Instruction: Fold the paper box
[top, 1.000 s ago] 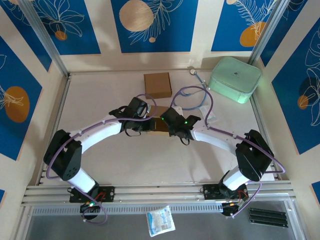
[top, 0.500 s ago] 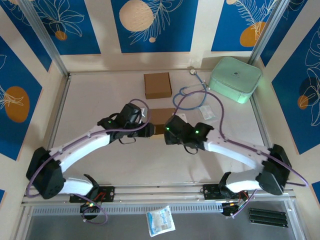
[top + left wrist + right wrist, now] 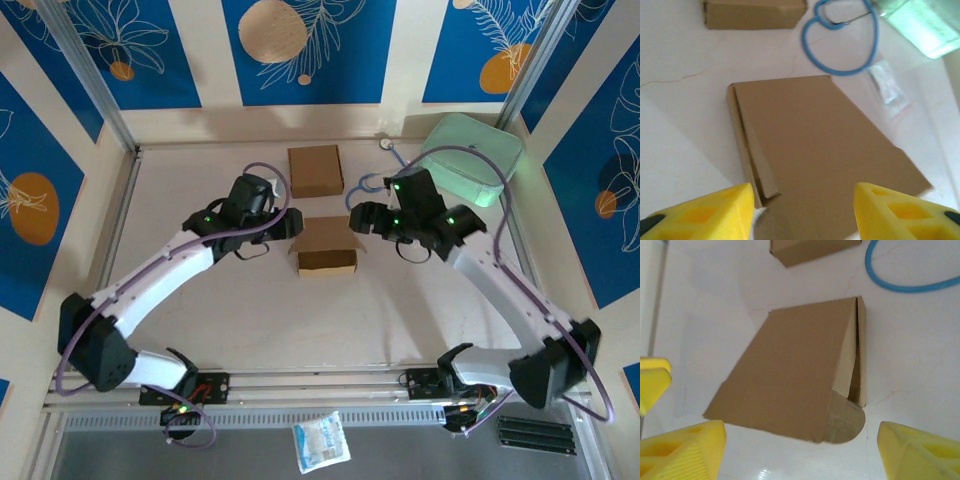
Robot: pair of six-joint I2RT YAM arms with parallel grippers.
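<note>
Mid-bench, the paper box [image 3: 327,247] sits open with its lid partly raised, while a rounded side flap [image 3: 842,422] juts loose at one end. The left fingers [image 3: 715,212] and the right fingers [image 3: 922,450] hang spread wide apart on either side of it, gripping nothing. The fold looks partway done. The next move likely calls for tucking the loose flaps in while one arm steadies the lid. A second box [image 3: 315,170], a blue cable loop [image 3: 805,42] and a mint-green case [image 3: 470,155] sit toward the far side of the pale bench [image 3: 300,320], ringed by blue leaf-print panels [image 3: 300,50].
</note>
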